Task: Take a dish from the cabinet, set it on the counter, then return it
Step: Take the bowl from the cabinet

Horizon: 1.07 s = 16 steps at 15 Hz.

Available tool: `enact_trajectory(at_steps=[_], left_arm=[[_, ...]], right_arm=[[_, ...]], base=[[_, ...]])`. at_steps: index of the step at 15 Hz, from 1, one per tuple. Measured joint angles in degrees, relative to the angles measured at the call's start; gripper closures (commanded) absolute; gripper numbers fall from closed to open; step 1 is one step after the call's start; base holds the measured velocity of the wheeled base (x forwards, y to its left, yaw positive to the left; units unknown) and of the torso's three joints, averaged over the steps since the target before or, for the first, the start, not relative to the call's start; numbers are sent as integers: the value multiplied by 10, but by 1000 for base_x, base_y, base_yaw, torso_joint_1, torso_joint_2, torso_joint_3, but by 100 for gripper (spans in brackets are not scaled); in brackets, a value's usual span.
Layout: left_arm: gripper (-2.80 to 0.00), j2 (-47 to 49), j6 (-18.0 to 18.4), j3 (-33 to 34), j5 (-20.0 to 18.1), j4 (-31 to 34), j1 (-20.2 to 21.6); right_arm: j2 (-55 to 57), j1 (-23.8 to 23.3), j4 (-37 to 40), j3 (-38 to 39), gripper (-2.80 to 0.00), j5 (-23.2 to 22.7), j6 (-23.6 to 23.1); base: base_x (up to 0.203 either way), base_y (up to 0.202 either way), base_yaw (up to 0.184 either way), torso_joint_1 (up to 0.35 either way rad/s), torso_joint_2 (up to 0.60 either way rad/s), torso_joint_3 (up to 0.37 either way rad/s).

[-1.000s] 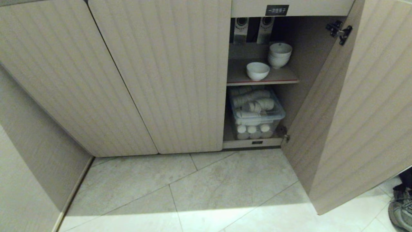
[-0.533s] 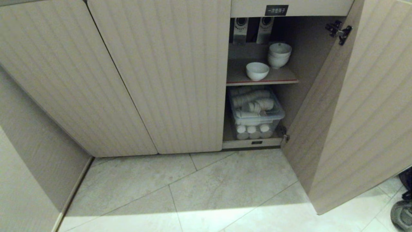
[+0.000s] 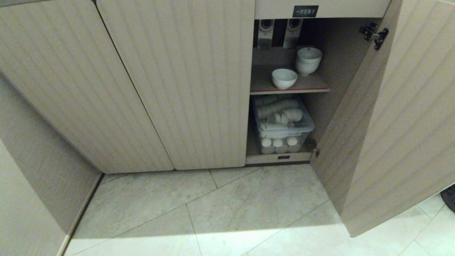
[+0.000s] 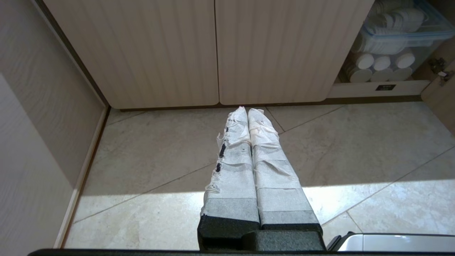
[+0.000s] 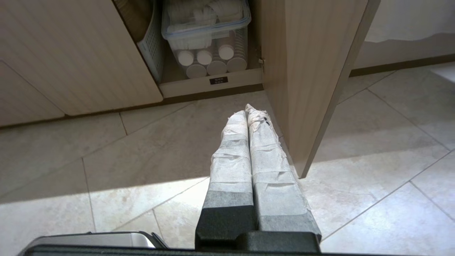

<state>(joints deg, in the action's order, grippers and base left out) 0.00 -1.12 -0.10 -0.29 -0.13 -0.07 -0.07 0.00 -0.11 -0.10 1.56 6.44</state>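
Dish [image 3: 284,78]: on cabinet [image 3: 289,87] shelf, untaken. Left claw [image 4: 247,111], right claw [image 5: 246,108]: closed, empty, over floor. All steps pending.

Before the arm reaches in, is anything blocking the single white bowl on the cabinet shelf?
Nothing visible does. The door is swung open, and the dish sits alone near the shelf's front edge; the stacked bowls are behind it. Both grippers, left and right, hang shut over the floor.

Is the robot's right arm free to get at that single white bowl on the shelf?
Probably yes: the cabinet door stands wide open and the bowl sits alone near the shelf's front edge. The right gripper hangs shut, low over the floor.
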Motion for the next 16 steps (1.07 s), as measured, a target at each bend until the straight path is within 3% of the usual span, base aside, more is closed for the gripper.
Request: enact_trajectory(at_steps=[4, 16], left_arm=[[0, 0, 0, 0, 0, 0, 0], [0, 0, 0, 0, 0, 0, 0]], right_arm=[[0, 0, 0, 0, 0, -1, -18], [0, 1, 1, 0, 0, -1, -15]], base=[[0, 0, 0, 0, 0, 0], [0, 0, 0, 0, 0, 0]])
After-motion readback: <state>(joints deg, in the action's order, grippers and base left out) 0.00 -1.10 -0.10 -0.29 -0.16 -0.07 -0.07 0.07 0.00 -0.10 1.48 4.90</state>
